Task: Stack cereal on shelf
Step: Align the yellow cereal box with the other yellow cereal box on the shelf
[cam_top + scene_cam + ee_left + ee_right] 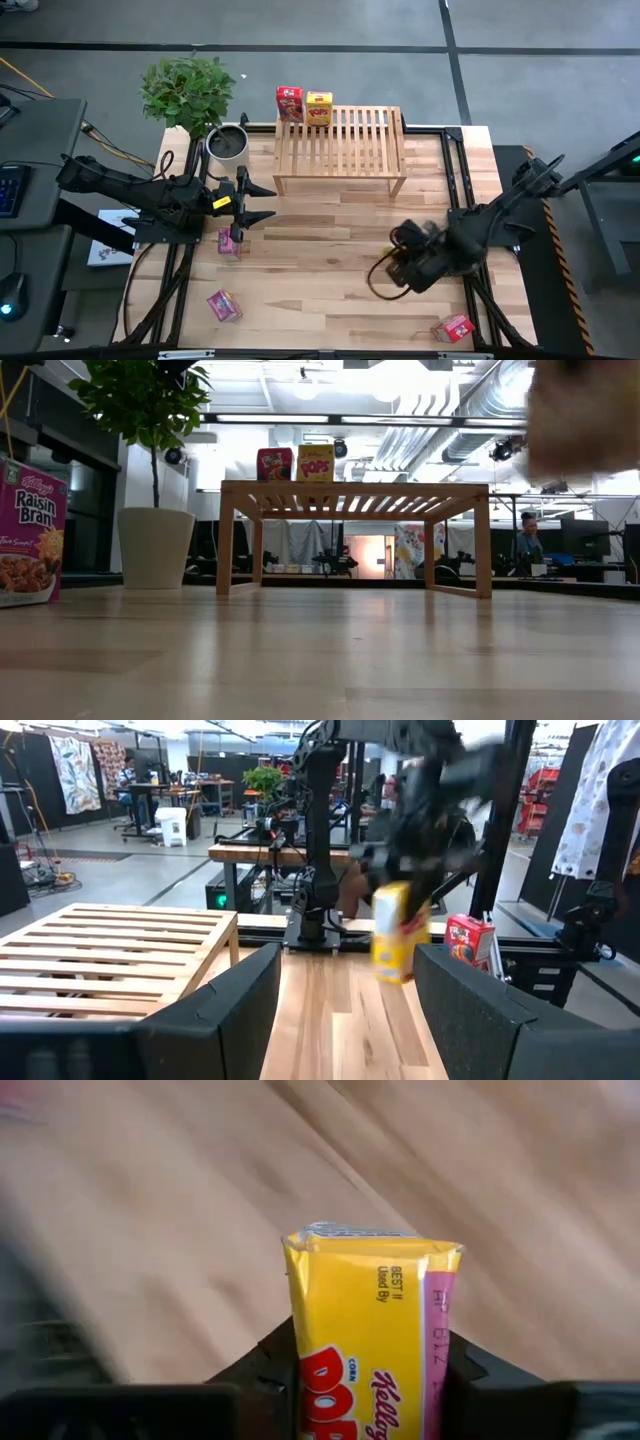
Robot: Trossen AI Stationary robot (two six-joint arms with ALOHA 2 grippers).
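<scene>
Overhead: right gripper [400, 268] clenched on a yellow box [396, 268], near-right of the shelf [340, 150], which lies farther and a little left, long side left to right. Already up there at its far-left corner: red box [289, 103], second yellow box [319, 107]. Left gripper [262, 201] spread wide and empty just off the shelf's near-left leg; three boxes not yet lifted from the table [320, 290].

Low: shelf top bare right of the standing pair; pink box [30, 532] at near left.

Left wrist: yellow box upright, clear of the table, right arm above.

Right wrist: fingers [470, 1370] pinching both narrow sides, box end-up.
</scene>
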